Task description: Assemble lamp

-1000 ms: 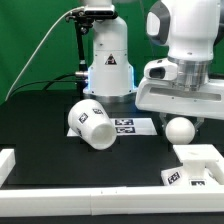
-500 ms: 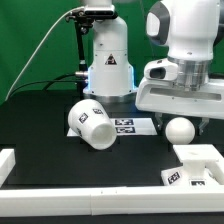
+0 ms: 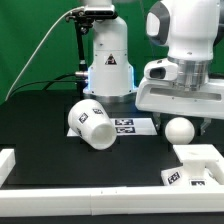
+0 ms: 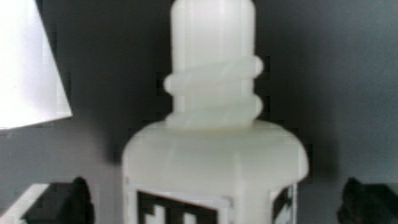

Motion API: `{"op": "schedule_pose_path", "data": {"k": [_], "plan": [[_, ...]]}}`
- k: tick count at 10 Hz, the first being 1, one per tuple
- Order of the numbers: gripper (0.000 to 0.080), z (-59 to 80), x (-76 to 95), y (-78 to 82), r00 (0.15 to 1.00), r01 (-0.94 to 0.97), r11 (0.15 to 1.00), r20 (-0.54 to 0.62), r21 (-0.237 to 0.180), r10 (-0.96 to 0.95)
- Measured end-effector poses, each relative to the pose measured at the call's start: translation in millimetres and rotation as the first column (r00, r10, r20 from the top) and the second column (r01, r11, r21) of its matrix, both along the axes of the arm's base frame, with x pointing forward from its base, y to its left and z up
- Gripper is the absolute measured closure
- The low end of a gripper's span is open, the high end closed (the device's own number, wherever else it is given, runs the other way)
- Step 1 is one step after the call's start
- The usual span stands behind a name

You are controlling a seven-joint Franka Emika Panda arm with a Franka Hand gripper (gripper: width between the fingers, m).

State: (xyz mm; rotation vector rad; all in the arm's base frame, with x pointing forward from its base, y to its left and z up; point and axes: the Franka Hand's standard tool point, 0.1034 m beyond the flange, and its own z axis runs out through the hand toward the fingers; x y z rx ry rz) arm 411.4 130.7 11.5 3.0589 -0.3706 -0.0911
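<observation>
The bulb lies on the black table under my gripper, with its round white head showing. In the wrist view the bulb fills the middle, its threaded stem pointing away and a tag on its body. My gripper is open and straddles the bulb's body; the dark fingertips stand on either side with a small gap to it. The tapered shade lies on its side in the middle of the table. The squarish base sits at the front, on the exterior view's right.
The marker board lies flat behind the shade. The robot's white pedestal stands at the back. A white rail runs along the front edge of the table. A white shape at the wrist view's edge is unclear.
</observation>
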Motion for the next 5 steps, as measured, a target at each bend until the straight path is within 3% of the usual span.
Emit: {"op": "schedule_pose_path", "data": {"k": [3, 5], "plan": [[0.0101, 5.4, 3.2, -2.9, 1.0, -0.009, 1.0, -0.009, 0.009, 0.009], [0.0101, 31.7, 14.0, -5.8, 0.999, 0.011, 0.999, -0.036, 0.044, -0.009]]}}
